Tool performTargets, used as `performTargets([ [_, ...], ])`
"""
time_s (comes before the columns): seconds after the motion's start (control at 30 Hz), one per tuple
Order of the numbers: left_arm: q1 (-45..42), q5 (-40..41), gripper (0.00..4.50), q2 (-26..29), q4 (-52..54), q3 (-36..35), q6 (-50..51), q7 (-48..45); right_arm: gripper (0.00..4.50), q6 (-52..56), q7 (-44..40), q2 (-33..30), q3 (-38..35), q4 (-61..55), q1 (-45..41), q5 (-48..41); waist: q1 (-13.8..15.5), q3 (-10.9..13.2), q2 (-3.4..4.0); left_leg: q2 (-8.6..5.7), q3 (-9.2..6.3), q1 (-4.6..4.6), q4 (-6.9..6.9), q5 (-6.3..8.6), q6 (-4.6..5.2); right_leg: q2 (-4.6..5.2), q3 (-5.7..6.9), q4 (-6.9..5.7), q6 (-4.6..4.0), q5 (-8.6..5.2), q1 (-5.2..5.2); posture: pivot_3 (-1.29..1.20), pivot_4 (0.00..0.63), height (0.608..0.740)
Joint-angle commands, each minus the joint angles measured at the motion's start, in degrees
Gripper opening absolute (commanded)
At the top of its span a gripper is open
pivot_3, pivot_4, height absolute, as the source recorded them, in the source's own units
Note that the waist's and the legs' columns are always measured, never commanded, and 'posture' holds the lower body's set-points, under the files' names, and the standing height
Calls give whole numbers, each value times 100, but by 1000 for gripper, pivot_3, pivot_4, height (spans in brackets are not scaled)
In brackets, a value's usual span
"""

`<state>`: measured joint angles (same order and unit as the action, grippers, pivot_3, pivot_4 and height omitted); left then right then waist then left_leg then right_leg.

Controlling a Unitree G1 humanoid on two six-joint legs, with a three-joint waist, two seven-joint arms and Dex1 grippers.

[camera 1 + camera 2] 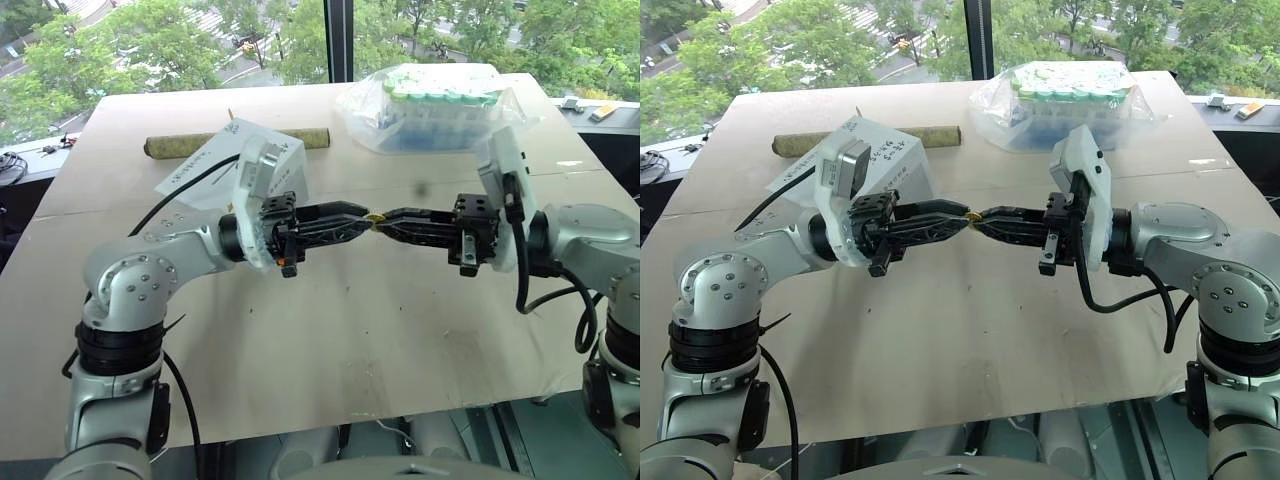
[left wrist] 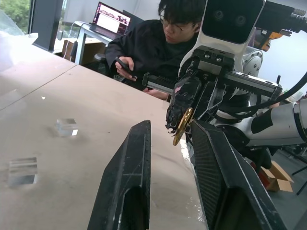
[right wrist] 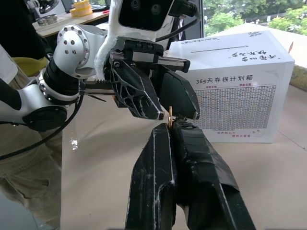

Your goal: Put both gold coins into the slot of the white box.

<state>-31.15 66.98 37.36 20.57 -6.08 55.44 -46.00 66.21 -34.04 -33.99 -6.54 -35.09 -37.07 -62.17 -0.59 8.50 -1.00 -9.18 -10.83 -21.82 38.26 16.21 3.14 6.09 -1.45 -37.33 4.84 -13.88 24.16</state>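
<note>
Both grippers meet tip to tip above the middle of the table [image 1: 330, 350]. The right gripper [image 1: 388, 219] is clamped shut on a gold coin [image 2: 183, 126], which stands on edge with most of its disc proud of the fingertips. The left gripper [image 1: 362, 217] stands narrowly parted with its fingers [image 2: 129, 167] either side of that coin, not visibly pinching it. This looks like a hand-over in mid-air, and that is where the risk sits: if the right lets go before the left has closed squarely on the rim, the coin will likely drop, roll across the table and possibly off its near edge. A skewed pinch on so thin a disc could also flick it away. Behind the left arm, toward the table's far left corner, stands the white box [image 3: 240, 91]; beside it lie a brown roll [image 1: 190, 144] and, near the far right corner, a clear bag of tubes [image 1: 430, 105]. I cannot make out the slot or a second coin.
</note>
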Motion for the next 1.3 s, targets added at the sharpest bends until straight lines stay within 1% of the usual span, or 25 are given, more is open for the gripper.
performTargets([
  [0.03,-90,38,1303,-10,77,-14,-15,-81,0,-185,42,-66,-7,-119,-160,-145,0,0,0,0,0,0,0,0,0,0,0,0,0,0,0,0,150,740],
  [0.1,-83,44,1303,-12,93,-1,-5,-102,0,-215,63,-77,12,-112,-168,-175,0,0,0,0,0,0,0,0,0,0,0,0,0,0,0,0,150,740],
  [0.17,-68,64,760,-12,113,13,21,-128,0,-241,94,-86,26,-108,-176,-219,0,0,0,0,0,0,0,0,0,0,0,0,0,0,0,0,150,740],
  [0.23,-53,78,49,-13,125,19,40,-159,0,-258,120,-89,32,-117,-176,-272,0,0,0,0,0,0,0,0,0,0,0,0,0,0,0,0,150,740],
  [0.6,-57,93,49,-21,90,33,87,-312,0,-319,274,-154,72,-191,-120,-504,1,0,0,0,0,0,0,0,0,0,0,0,0,0,0,0,150,740],
  [0.77,-103,91,49,-50,40,35,82,-340,0,-387,196,-205,73,-161,-120,-524,1,0,0,0,0,0,0,0,0,0,0,0,0,0,0,0,150,740],
  [0.87,-131,151,0,-102,-13,4,103,-286,940,-402,181,-135,-56,-60,-129,-838,2,0,0,0,0,0,0,0,0,0,0,0,0,0,0,0,150,740],
  [0.9,-139,170,0,-113,-38,-11,117,-269,1354,-404,184,-168,-69,-51,-113,-832,1,0,0,0,0,-1,0,0,0,0,0,1,0,0,0,0,150,740],
  [0.97,-143,171,0,-121,-76,-43,142,-262,2372,-447,233,-224,-75,-40,-82,-818,0,0,0,0,0,-1,0,0,0,0,0,1,0,0,0,0,150,740],
  [1.03,-156,205,0,-129,-130,-104,171,-223,3289,-504,348,-256,-122,-5,-58,-833,0,0,0,0,0,0,0,0,0,0,0,1,0,0,0,0,150,740],
  [1.1,-196,264,0,-150,-218,-189,198,-129,4420,-557,449,-350,-150,8,-12,-735,4,0,0,0,0,0,0,0,0,0,0,1,0,0,0,0,150,740],
  [1.2,-297,368,0,-121,-355,-377,226,47,4420,-637,375,-591,-177,-65,163,-616,24,0,-1,0,-2,-1,0,0,0,0,2,1,0,0,0,0,150,740],
  [1.3,-491,589,0,-22,-501,-703,302,382,4420,-918,212,-830,-188,-182,297,-276,19,1,-1,0,-2,-3,1,0,0,0,3,2,0,0,1,0,150,740],
])
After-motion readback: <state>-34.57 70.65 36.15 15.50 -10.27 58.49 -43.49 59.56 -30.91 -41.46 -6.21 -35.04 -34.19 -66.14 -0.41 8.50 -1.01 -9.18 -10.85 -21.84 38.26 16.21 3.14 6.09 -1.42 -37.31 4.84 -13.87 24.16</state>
